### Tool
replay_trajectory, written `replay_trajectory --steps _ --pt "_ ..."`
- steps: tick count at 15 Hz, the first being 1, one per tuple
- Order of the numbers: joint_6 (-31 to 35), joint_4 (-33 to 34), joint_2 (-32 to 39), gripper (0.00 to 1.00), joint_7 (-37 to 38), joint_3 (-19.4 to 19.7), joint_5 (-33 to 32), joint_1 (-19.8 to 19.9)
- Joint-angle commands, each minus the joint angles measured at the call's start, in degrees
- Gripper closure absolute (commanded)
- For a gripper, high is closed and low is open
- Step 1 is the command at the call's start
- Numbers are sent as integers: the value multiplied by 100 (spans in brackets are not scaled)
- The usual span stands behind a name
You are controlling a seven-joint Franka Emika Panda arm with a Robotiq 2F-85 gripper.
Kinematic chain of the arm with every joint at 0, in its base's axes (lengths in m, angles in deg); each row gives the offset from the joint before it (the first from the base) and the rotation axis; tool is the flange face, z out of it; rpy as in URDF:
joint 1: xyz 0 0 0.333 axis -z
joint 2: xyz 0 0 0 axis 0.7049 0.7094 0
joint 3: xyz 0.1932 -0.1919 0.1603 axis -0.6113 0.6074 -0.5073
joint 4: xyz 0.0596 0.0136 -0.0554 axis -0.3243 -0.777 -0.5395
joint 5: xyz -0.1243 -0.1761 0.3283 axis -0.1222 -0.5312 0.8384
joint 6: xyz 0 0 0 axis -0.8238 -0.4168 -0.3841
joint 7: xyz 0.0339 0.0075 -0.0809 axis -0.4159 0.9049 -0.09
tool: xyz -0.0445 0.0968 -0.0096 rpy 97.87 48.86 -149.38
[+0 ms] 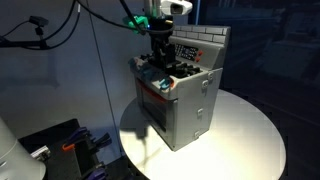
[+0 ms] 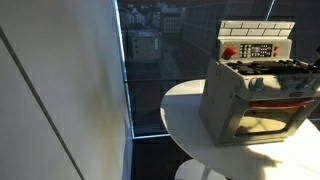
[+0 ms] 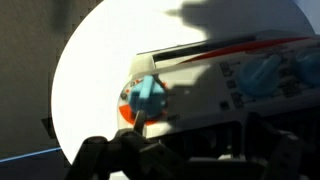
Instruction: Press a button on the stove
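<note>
The stove (image 1: 188, 100) is a grey toy box with a brick-patterned back panel and stands on a round white table (image 1: 250, 140). It also shows in an exterior view (image 2: 250, 100) with its red-trimmed oven window. My gripper (image 1: 160, 62) is low over the stove's top at the front edge, above the knobs. The wrist view is blurred. There my gripper's (image 3: 195, 150) dark fingers stand apart and empty, just above the stove (image 3: 210, 85). A light blue knob on an orange ring (image 3: 147, 96) sits close to the left finger. A second blue knob (image 3: 265, 72) is further right.
The table (image 2: 185, 120) is small and the stove fills much of it. Dark windows stand behind the table. Black equipment and cables (image 1: 60, 145) lie low beside the table. A white wall (image 2: 60, 100) fills one side.
</note>
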Motion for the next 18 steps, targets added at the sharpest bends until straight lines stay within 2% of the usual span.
replay_trajectory --steps 1,6,12,16,18 --pt "-384 -435 -636 0 2 -73 -299 65" --pt "-985 -738 -1352 0 50 -157 -658 89" --pt "-1669 -852 -2072 0 19 -183 -705 105" --pt "-1787 -896 -2296 0 43 -173 -714 148" --pt "-1721 -799 -2124 0 -13 -151 -606 97"
